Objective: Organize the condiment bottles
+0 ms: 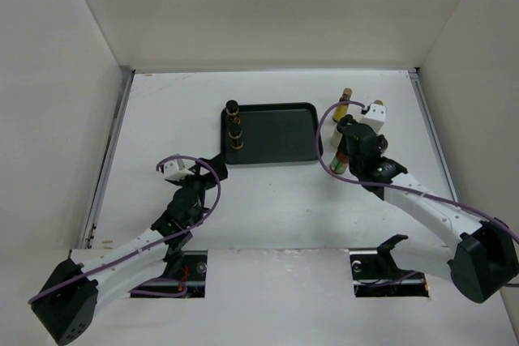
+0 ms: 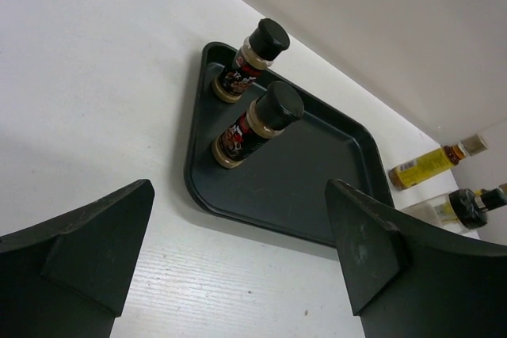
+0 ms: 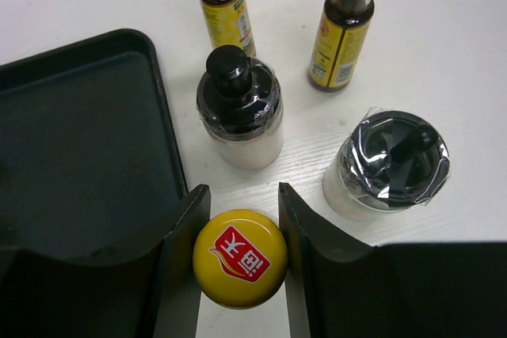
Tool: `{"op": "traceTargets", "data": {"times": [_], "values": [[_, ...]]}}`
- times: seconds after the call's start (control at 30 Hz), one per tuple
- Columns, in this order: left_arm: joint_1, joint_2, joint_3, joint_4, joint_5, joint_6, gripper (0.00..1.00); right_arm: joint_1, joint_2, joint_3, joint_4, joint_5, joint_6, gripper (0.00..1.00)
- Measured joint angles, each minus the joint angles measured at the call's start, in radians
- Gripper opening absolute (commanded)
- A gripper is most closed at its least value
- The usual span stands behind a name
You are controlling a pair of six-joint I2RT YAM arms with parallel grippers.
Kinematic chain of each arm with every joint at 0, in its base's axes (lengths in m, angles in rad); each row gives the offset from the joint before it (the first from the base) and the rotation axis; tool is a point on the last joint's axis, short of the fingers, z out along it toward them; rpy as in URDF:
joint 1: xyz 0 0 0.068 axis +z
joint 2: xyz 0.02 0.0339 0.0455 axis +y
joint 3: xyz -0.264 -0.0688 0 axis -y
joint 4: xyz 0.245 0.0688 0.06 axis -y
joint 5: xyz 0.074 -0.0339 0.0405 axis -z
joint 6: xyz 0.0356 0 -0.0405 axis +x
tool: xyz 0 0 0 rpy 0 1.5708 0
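Two short dark black-capped jars (image 1: 233, 108) (image 1: 236, 134) stand upright at the left end of the black tray (image 1: 280, 139); the left wrist view shows them too (image 2: 252, 59) (image 2: 257, 123). My left gripper (image 2: 242, 227) is open and empty over the table just before the tray's near left corner. My right gripper (image 3: 243, 195) is shut on the yellow cap of the green-red bottle (image 3: 240, 257), right of the tray. Beyond it stand two whitish black-capped bottles (image 3: 240, 108) (image 3: 388, 165) and two slim brown tan-capped bottles (image 3: 224, 1) (image 3: 343, 21).
White walls close in the table on the left, back and right. The tray's right rim (image 3: 162, 108) lies just left of my right fingers. The right arm (image 1: 422, 204) stretches across the table's right side.
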Motion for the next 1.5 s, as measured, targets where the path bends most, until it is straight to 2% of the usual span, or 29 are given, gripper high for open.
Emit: {"op": "traceTargets", "data": {"times": [0.13,0.27,0.37,0.5,0.73,1.0,1.17,1.5], "values": [[0.001,0.008,-0.002,0.008,0.000,-0.004,0.99,0.017,-0.048,-0.008,-0.028,0.014,-0.014,0.29],[0.006,0.010,-0.002,0.027,-0.004,-0.007,1.00,0.082,-0.135,0.012,-0.082,0.029,-0.043,0.29],[0.008,0.021,-0.009,0.045,-0.008,-0.011,1.00,0.123,-0.115,0.098,-0.102,0.021,-0.068,0.29],[0.010,0.050,-0.019,0.050,-0.019,-0.016,1.00,0.158,0.034,0.262,-0.042,-0.020,-0.093,0.29],[0.014,0.051,-0.024,0.057,-0.044,-0.019,1.00,0.196,0.444,0.545,0.121,-0.126,-0.138,0.29],[0.013,0.056,-0.026,0.062,-0.065,-0.022,1.00,0.205,0.816,0.827,0.171,-0.178,-0.190,0.30],[0.012,0.066,-0.026,0.065,-0.069,-0.023,1.00,0.205,0.921,0.923,0.174,-0.183,-0.209,0.30],[0.006,0.075,-0.026,0.071,-0.072,-0.023,1.00,0.206,1.012,1.070,0.198,-0.183,-0.231,0.31]]}}
